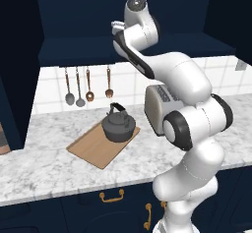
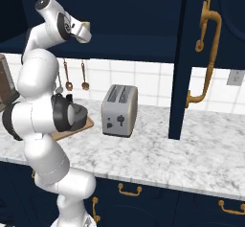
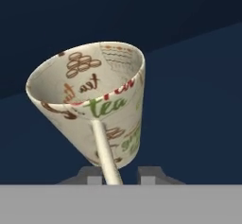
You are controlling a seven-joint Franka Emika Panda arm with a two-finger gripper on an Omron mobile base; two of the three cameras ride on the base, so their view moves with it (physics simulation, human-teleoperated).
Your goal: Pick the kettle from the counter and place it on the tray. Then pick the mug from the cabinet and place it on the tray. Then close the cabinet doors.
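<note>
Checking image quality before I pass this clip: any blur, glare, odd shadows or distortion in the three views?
Left base view: even, soft light, mild pixel softness, the kettle throws only a faint shadow on the tray. Right base view: toaster crisp, cabinet door nearly black. Hand view: mug sharp but stretched by closeness, its print readable; cabinet interior flat dark, no glare.

Cream mug [image 3: 94, 100] with brown, green, red lettering; dark grey kettle [image 1: 118, 125]
</note>
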